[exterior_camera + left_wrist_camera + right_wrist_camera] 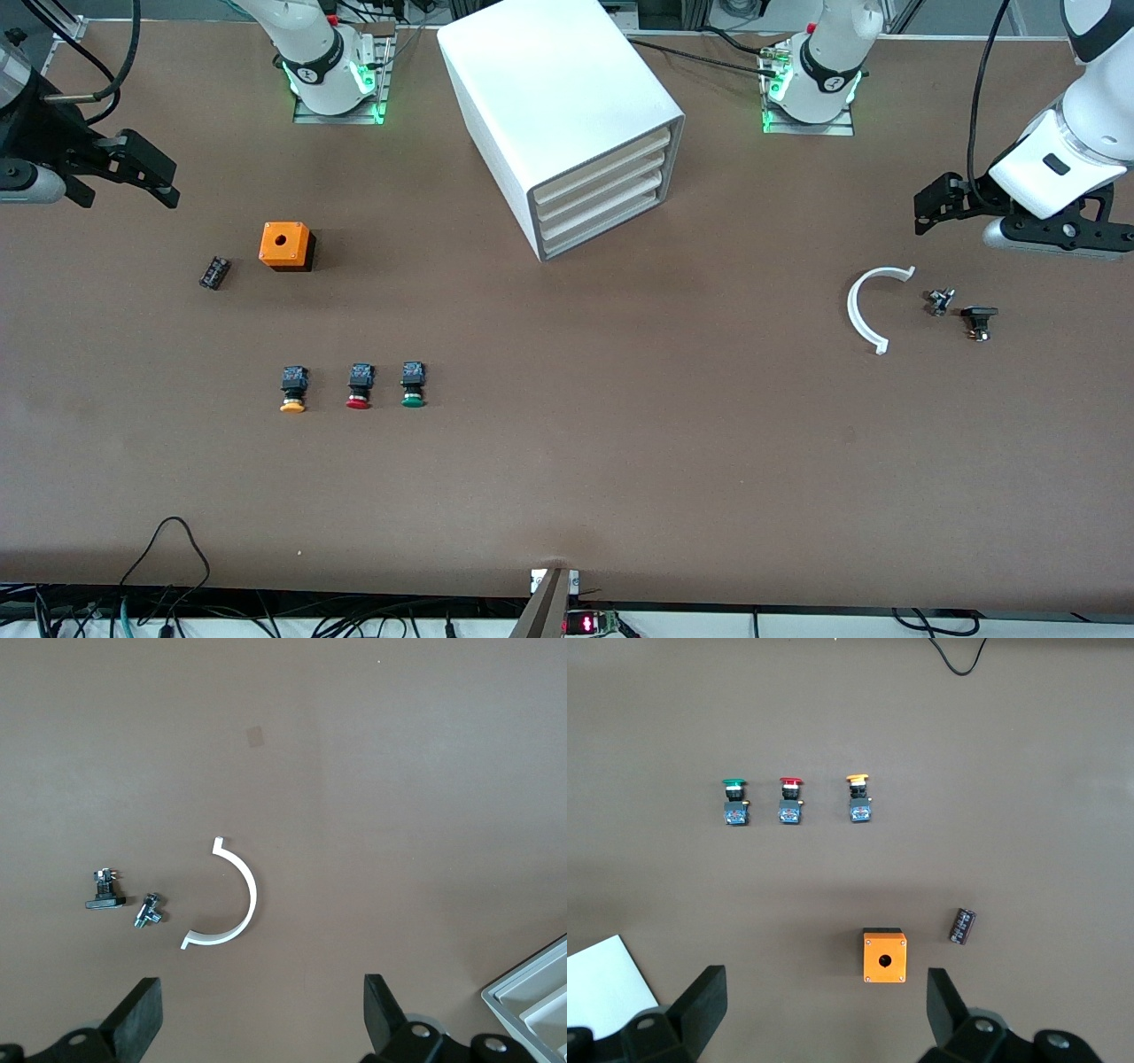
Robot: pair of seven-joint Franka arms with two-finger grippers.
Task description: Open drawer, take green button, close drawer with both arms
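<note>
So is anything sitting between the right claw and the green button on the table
Nothing visible blocks it. The right claw hangs open over bare table at the right arm's end. The green button lies nearer the front camera, with the red button beside it and the orange box off the direct line.

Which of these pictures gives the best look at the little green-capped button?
The right wrist view: the green button lies in plain sight there, cap and black body clear, beside the red button. The front view shows it smaller. The left wrist view does not show it at all.
</note>
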